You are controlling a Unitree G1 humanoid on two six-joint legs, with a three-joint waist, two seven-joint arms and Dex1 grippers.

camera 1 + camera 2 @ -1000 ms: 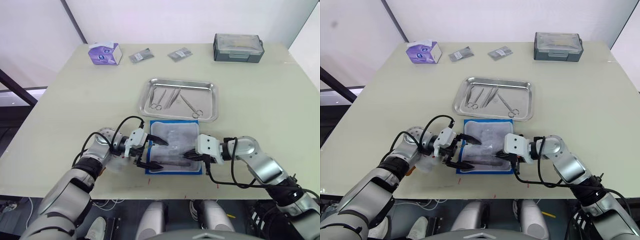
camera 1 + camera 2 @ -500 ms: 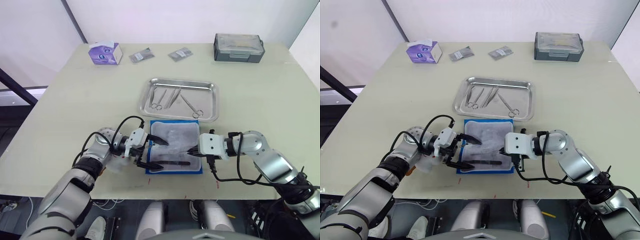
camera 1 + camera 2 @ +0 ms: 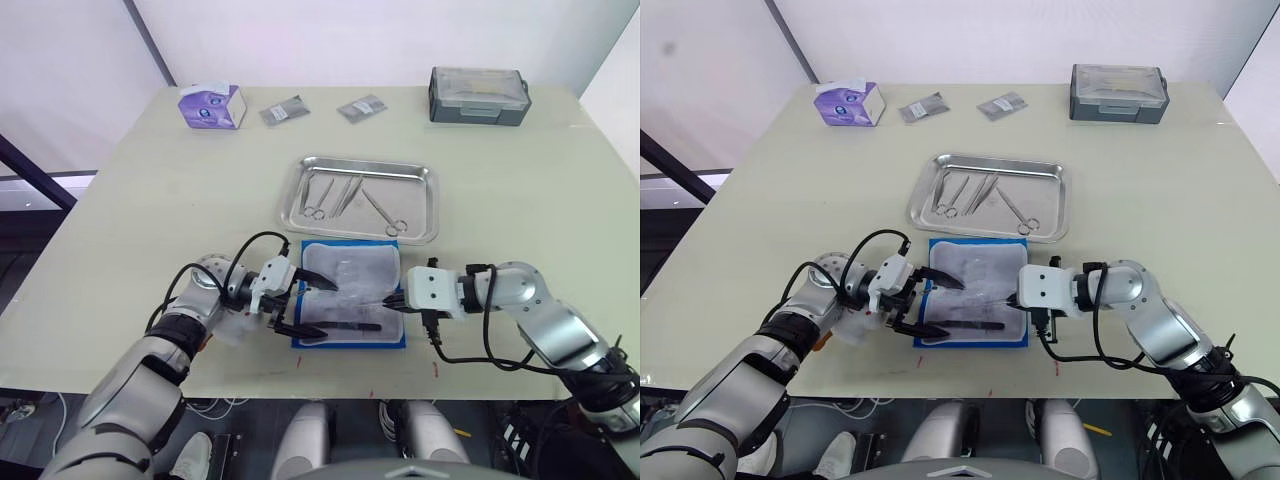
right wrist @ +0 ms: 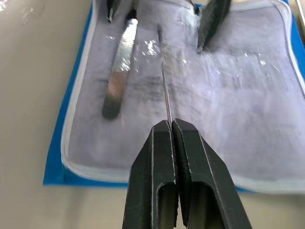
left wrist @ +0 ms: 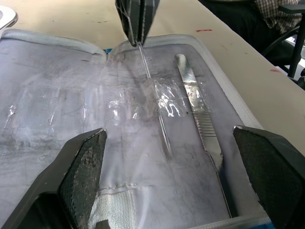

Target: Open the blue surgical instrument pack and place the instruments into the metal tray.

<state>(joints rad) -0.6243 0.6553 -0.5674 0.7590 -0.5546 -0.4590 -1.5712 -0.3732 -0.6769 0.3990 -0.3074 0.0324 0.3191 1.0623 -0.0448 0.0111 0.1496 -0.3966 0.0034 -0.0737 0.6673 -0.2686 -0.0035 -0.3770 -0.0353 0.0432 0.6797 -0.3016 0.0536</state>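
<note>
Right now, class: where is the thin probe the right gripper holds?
The thin probe lies over the open blue pack, pinched in the right gripper, beside the flat-handled instrument.

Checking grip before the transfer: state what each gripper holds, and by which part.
Right gripper: thin probe, pinched at its near end. Left gripper: open, nothing held.

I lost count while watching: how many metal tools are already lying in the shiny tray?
4, it seems: a slim tool and scissors at the left of the metal tray, another slim tool beside them, scissors toward the right. Glare may hide more.
</note>
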